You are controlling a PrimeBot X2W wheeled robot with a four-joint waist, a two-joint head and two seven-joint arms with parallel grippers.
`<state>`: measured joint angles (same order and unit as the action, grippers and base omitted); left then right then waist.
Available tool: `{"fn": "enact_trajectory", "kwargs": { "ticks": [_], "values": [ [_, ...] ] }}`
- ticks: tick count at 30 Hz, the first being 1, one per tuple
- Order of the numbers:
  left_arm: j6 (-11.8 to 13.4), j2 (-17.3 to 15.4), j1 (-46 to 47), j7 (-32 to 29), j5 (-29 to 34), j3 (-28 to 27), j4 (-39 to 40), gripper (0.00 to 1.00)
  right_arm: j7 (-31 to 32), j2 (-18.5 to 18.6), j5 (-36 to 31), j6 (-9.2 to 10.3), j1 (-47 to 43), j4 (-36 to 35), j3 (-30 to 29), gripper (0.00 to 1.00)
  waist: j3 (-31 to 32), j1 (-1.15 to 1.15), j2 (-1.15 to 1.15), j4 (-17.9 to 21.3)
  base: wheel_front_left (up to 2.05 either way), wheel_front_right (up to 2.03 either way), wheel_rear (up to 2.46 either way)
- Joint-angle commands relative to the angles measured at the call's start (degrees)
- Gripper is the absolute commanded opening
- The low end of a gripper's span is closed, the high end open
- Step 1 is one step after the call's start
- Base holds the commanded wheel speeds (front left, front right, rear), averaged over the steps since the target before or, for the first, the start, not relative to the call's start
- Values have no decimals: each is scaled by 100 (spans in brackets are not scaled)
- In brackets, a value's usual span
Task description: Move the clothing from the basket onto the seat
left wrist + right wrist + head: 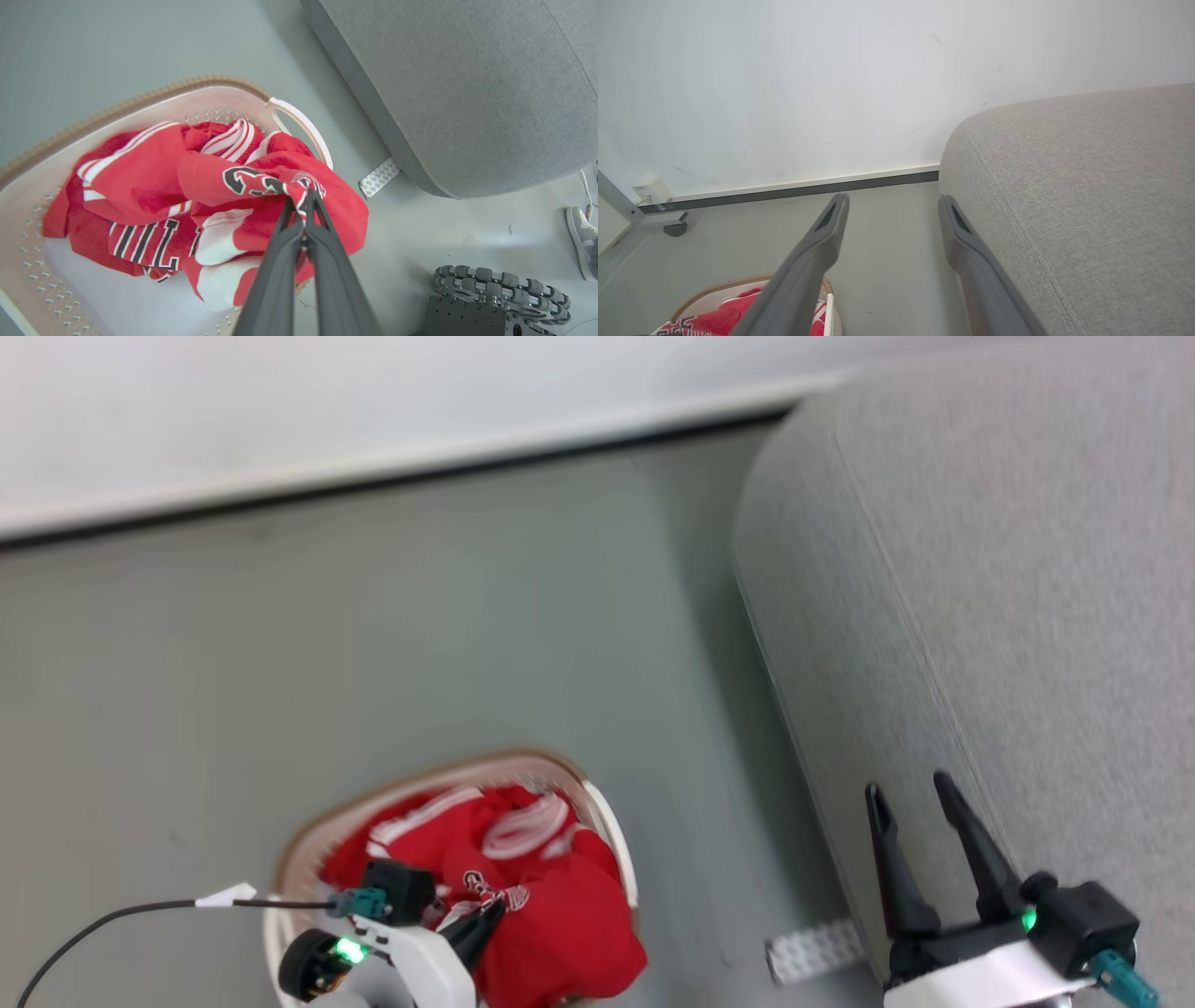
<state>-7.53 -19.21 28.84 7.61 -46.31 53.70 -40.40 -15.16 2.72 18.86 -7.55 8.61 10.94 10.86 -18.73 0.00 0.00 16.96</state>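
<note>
The left jaws are pinched together on a lettered fold of the clothing [140,177]. The rest is heaped beneath and left of them in the basket [210,100]. The right jaws stand apart and empty, apparently just over the edge of the seat [1027,569], though the head view is blurred.

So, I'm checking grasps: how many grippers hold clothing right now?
1. The left gripper is shut on a fold of the clothing in the basket. The right gripper is open and holds nothing, by the seat edge.
</note>
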Motion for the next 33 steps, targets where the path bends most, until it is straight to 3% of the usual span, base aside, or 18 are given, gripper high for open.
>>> {"fn": "enact_trajectory", "kwargs": {
  "ticks": [1,7,19,25,33],
  "values": [
    [19,-13,-81,2,4,4,59,0,0,30,-72,12,-128,55,-15,100,634,0,0,-389,0,0,0],
    [188,-124,-145,-82,-90,-71,758,0,0,29,-140,12,-381,192,-7,100,1199,0,0,-619,0,0,0],
    [1123,-885,-279,-526,-88,-406,3058,0,1,27,-327,12,-708,275,226,100,1826,0,0,-753,0,0,0],
    [1473,-1255,-211,-820,-51,-558,3953,0,0,25,-727,12,-355,267,811,100,1904,0,0,-750,0,0,0],
    [1667,-1277,-178,-976,-17,-553,4398,0,1,407,-582,12,474,686,2384,100,1963,0,0,-849,0,0,0]
  ]
}}
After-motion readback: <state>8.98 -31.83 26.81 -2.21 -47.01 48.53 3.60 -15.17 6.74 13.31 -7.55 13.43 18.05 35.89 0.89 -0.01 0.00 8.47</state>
